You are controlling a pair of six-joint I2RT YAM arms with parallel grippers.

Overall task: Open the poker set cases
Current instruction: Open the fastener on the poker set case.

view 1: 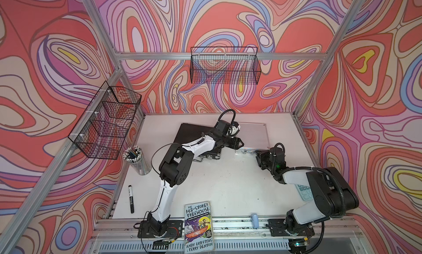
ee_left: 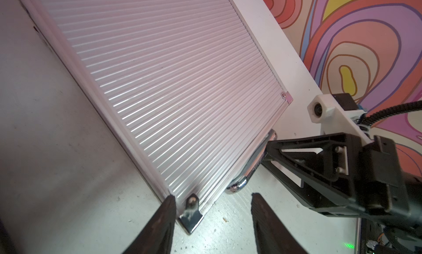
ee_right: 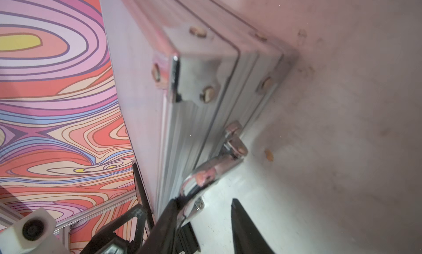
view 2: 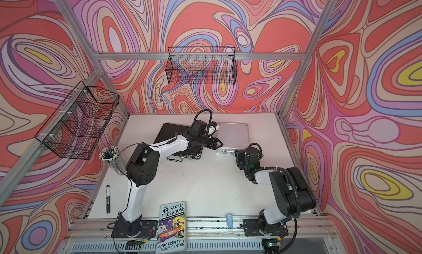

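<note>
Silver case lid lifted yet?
No, in the right wrist view the silver case has its lid sitting flush on the base, with the seam between them shut.

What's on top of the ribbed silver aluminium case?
The lid of the ribbed silver aluminium case looks bare. The left gripper, jaws open, straddles its near corner. From above, the left arm hides one lid edge.

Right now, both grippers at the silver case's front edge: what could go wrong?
1. The right gripper touches the chrome handle, jaws apart; pulling there may drag the shut-looking silver case rather than open it.
2. The left gripper only straddles the case's corner cap, so it may slip off and fail to brace.
3. Both grippers work one edge, close together; they could collide.
</note>
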